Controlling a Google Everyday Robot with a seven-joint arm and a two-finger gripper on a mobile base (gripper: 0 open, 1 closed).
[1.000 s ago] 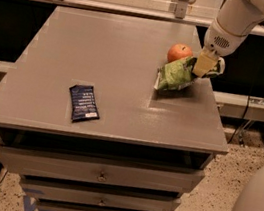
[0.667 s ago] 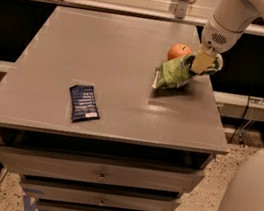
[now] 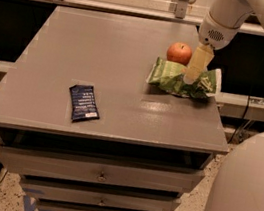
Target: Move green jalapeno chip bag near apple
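The green jalapeno chip bag (image 3: 173,79) lies on the grey table (image 3: 106,52) at its right side, just in front of the red-orange apple (image 3: 179,53) and almost touching it. My gripper (image 3: 191,79) comes down from the white arm at the upper right and is just above the right half of the bag, to the right of the apple. The bag's right end (image 3: 211,81) lifts slightly behind the gripper.
A small dark blue flat packet (image 3: 83,103) lies at the front left of the table. The table's right edge (image 3: 218,124) is close to the bag. Drawers (image 3: 102,176) sit below the tabletop. A rail and posts (image 3: 114,7) run behind the table.
The bag was tilted and bunched up under the gripper. It now lies flatter and spread out on the table by the apple. The gripper is still at about the same height.
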